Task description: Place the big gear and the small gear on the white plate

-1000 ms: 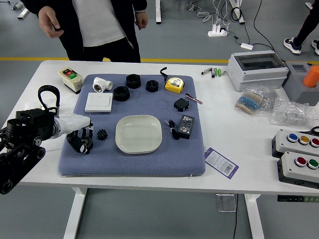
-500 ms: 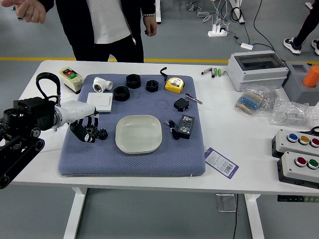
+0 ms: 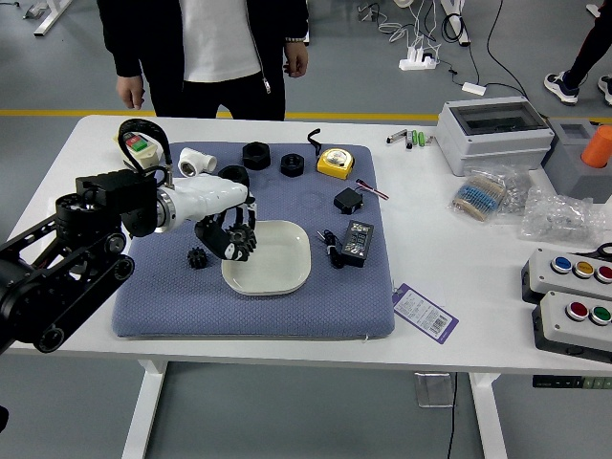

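My left hand (image 3: 229,234) reaches in over the left part of the white plate (image 3: 280,277), its fingers curled around a dark toothed piece, seemingly the big gear (image 3: 242,240). The fingers partly hide that gear, which is above the plate's upper left part. The small black gear (image 3: 197,258) lies on the blue-grey mat, left of the plate and apart from it. My right hand is out of view.
Behind the plate are black rings (image 3: 255,156), a white pipe fitting (image 3: 197,162) and a yellow tape measure (image 3: 335,163). A black adapter (image 3: 357,243) lies right of it. A person (image 3: 215,48) stands at the far side, hands hanging down off the table.
My left hand has moved right and slightly away from the near edge, from left of the small gear to over the plate. The small gear stayed. The person shifted right and lowered a raised hand.
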`<action>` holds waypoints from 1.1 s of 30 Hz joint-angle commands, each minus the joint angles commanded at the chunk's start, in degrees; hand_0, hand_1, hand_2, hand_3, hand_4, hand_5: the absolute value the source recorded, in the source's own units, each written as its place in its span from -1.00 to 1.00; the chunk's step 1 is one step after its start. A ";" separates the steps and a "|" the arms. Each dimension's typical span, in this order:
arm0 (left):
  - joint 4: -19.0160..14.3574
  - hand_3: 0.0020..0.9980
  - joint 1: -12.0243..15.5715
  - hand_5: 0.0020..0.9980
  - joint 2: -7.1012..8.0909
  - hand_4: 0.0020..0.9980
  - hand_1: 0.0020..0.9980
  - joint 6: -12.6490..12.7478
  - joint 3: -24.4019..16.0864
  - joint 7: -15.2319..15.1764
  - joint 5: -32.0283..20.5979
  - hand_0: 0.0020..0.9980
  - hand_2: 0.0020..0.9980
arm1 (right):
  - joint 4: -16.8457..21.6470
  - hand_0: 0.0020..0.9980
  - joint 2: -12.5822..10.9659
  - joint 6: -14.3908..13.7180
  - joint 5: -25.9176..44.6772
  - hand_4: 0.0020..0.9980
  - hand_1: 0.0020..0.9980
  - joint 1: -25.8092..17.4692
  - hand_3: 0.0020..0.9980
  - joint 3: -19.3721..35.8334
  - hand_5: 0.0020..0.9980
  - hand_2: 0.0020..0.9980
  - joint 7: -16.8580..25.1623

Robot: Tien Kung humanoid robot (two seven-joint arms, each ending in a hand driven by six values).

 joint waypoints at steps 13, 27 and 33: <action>8.79 0.24 -2.21 -0.47 -5.89 1.00 -0.07 6.75 3.84 -3.91 3.47 -0.32 0.07 | 0.06 0.47 -0.04 -0.26 0.40 0.82 0.49 0.42 0.27 -0.45 0.51 0.54 0.10; 11.85 0.63 -3.21 -0.20 -6.93 1.00 0.11 8.48 4.15 -4.05 8.08 -0.24 0.34 | 0.11 0.48 -0.21 -0.19 0.36 0.82 0.49 0.66 0.28 -0.39 0.50 0.54 0.09; 9.06 0.70 -2.60 -0.23 -5.47 1.00 0.22 8.48 1.09 -4.12 8.83 -0.14 0.48 | 0.07 0.48 -0.09 -0.18 0.43 0.83 0.49 0.57 0.28 -0.16 0.51 0.54 0.16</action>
